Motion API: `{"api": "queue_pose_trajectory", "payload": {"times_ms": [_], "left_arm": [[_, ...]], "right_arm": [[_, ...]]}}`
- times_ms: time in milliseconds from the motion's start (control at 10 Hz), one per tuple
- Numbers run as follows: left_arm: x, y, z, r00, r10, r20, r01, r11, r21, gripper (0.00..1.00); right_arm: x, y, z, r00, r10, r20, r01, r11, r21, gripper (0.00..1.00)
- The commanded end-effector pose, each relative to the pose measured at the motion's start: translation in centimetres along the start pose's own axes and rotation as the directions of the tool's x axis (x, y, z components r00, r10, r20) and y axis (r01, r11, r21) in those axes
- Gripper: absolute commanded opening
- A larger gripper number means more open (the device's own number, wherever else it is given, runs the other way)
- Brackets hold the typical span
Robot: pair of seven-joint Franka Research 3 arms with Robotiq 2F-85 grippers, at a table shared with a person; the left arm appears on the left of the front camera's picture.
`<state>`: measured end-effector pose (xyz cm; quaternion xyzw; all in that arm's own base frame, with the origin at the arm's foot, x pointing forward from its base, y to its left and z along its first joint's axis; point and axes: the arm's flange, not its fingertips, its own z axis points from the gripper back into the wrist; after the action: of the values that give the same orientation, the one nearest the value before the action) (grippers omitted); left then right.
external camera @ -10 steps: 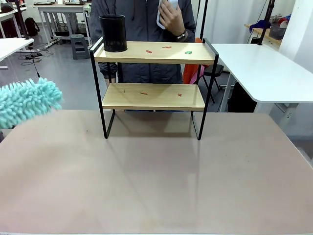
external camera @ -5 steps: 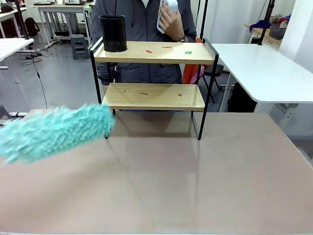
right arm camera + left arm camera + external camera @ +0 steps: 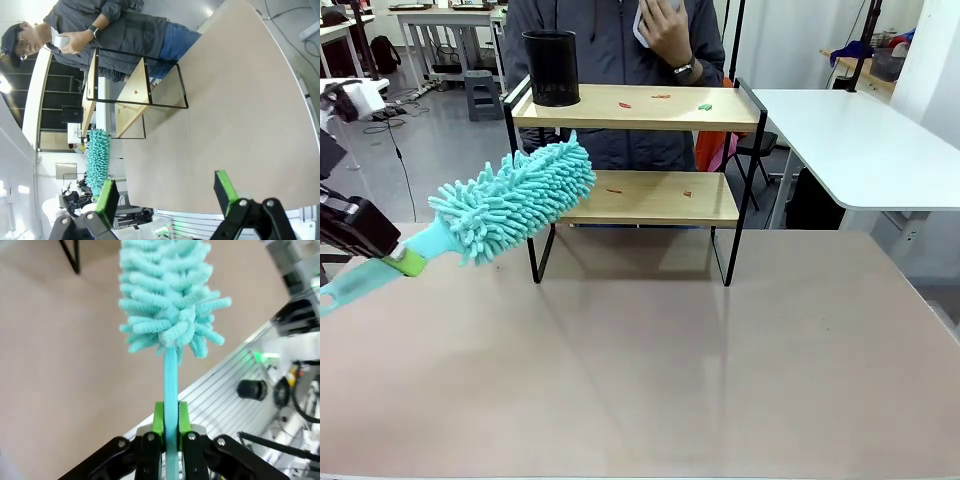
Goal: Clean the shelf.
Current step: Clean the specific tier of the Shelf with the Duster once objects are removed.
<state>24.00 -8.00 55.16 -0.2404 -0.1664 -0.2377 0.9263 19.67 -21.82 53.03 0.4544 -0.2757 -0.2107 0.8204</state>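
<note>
The shelf [image 3: 635,198] is a two-tier rack of light wooden boards in a black frame, standing at the table's far middle; it lies sideways in the right wrist view [image 3: 131,98]. Small red and green scraps [image 3: 661,99] lie on both boards. My left gripper [image 3: 398,260] at the far left is shut on the handle of a teal fluffy duster [image 3: 515,198], whose head reaches the shelf's left post beside the lower board. In the left wrist view the green pads [image 3: 159,420] clamp the duster's handle [image 3: 171,385]. My right gripper [image 3: 167,194] stands open with nothing between its fingers.
A black mesh cup [image 3: 551,67] stands on the left end of the top board. A person [image 3: 620,40] stands behind the shelf with a hand raised, holding a white object. A white table [image 3: 860,140] is at the right.
The duster has swung in from the far left and risen, its head now at the shelf's left side. The left gripper has come into the front view.
</note>
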Motion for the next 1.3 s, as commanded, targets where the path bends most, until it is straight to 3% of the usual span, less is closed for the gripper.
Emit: {"api": "queue_pose_trajectory", "payload": {"times_ms": [0,300,400,600,700,900,1100,1200], "left_arm": [[-0.7,0.7,2.4,0.998,0.0,0.064,0.002,1.0,-0.029,0.12],[-0.4,0.7,1.7,0.999,-0.008,0.035,0.009,1.0,-0.019,0.12],[-0.5,0.3,1.0,0.997,0.026,0.067,-0.026,1.0,-0.007,0.12],[1.8,0.5,-1.4,0.997,0.07,0.024,-0.069,0.997,-0.047,0.12],[2.9,0.6,-2.4,0.992,0.115,0.05,-0.113,0.993,-0.033,0.12],[5.3,0.8,-4.8,0.97,0.214,0.113,-0.226,0.968,0.108,0.12],[8.1,1.0,-6.9,0.952,0.247,0.183,-0.278,0.945,0.173,0.12],[9.5,1.3,-8.0,0.95,0.263,0.168,-0.291,0.941,0.174,0.12]], "right_arm": [[0.2,0.1,0.0,1.0,0.024,0.005,-0.024,1.0,0.019,1.0],[0.2,0.1,0.0,1.0,0.024,0.005,-0.024,1.0,0.019,1.0],[0.2,0.1,0.0,1.0,0.024,0.005,-0.024,1.0,0.019,1.0],[0.2,0.1,0.0,1.0,0.024,0.005,-0.024,1.0,0.019,1.0],[0.2,0.1,0.0,1.0,0.024,0.005,-0.024,1.0,0.019,1.0],[0.2,0.1,0.0,1.0,0.024,0.005,-0.024,1.0,0.019,1.0],[0.2,0.1,0.0,1.0,0.024,0.005,-0.024,1.0,0.019,1.0],[0.2,0.1,0.0,1.0,0.024,0.005,-0.024,1.0,0.019,1.0]]}}
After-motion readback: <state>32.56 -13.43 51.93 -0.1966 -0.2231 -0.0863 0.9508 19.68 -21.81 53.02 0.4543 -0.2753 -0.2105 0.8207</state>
